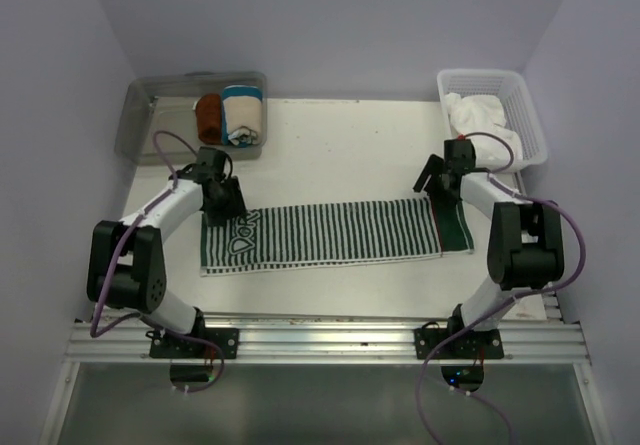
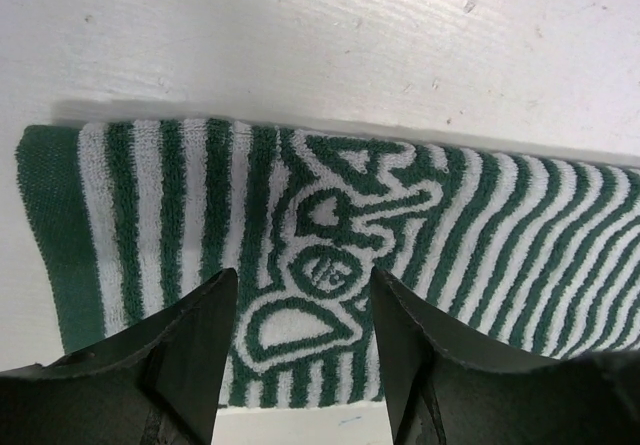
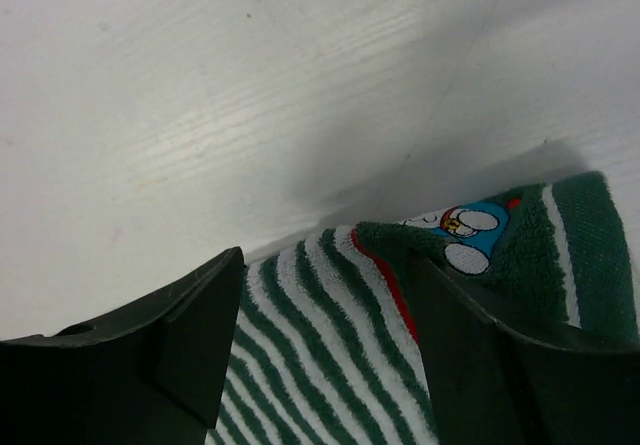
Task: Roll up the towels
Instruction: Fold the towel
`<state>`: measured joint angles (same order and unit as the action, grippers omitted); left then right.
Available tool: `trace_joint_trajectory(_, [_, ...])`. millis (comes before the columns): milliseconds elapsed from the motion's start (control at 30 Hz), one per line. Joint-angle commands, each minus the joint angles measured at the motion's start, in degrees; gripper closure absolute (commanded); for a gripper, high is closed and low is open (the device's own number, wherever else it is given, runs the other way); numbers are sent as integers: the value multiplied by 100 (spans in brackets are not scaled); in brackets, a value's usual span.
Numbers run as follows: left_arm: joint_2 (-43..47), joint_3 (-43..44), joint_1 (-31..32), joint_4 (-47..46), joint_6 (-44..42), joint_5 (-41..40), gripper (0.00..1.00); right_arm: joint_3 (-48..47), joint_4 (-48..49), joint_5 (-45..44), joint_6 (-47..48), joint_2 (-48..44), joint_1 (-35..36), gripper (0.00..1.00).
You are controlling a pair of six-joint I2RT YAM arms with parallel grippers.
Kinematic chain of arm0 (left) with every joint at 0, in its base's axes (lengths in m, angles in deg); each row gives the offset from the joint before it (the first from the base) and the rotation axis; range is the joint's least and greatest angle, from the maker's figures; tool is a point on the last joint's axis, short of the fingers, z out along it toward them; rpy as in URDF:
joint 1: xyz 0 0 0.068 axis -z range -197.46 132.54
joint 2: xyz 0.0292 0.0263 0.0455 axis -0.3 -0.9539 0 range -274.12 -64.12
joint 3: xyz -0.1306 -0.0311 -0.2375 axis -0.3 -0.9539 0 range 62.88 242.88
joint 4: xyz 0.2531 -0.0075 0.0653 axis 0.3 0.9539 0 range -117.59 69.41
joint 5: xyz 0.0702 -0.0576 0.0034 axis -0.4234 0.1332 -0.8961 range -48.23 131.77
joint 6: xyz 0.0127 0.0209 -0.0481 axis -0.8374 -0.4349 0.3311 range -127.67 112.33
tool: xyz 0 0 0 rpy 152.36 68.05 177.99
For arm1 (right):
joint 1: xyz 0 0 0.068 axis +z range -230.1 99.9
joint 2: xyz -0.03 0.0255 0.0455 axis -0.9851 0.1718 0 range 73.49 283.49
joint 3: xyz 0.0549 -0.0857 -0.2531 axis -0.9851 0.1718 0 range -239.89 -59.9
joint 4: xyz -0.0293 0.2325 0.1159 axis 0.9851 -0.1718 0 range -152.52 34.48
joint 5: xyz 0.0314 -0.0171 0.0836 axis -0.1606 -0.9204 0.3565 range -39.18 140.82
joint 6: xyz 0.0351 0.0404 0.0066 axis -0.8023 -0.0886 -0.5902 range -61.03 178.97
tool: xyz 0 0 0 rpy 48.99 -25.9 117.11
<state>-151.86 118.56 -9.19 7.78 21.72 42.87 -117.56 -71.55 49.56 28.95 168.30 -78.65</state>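
The trouble I'd expect is a crooked roll. The striped towel (image 1: 330,233) lies flat in a long band across the worktop (image 1: 340,155), and its right end looks rumpled, the dark green hem turned up beside a small cartoon patch. If the roll starts from that end without the hem being squared, it could cone out to one side. The other worry is the pinch: the cloth is soft and lies flat against the surface, so fingers closing from above may catch only the top layer, or nothing at all.

The left gripper (image 2: 300,295) hangs low over the left end, just above the woven logo, with its jaws moderately apart and nothing between them. That arm reaches forward and inward with the elbow bent. The right gripper (image 3: 330,275) sits at the far right end, jaws wide and straddling the towel's far edge without closing on it – its arm folds up from the base in much the same way.

The white towel (image 1: 480,115) is heaped in the basket (image 1: 530,115) at the far right corner, not yet rolled.
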Motion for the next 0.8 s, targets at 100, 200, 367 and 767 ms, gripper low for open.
trace_joint_trajectory(100, [-348,-101,-27,-277,76,39,41,-69,135,-270,-232,732,4,30])
trace_joint_trajectory(200, [-436,-136,-36,-286,67,-84,41,10,180,-270,-241,697,4,30])
trace_joint_trajectory(367, [-472,-303,-203,-338,85,-330,42,36,-31,-506,-145,364,-5,30])
trace_joint_trajectory(767, [-489,-382,-458,-321,58,-295,43,-113,-497,-1017,260,-411,-92,27])
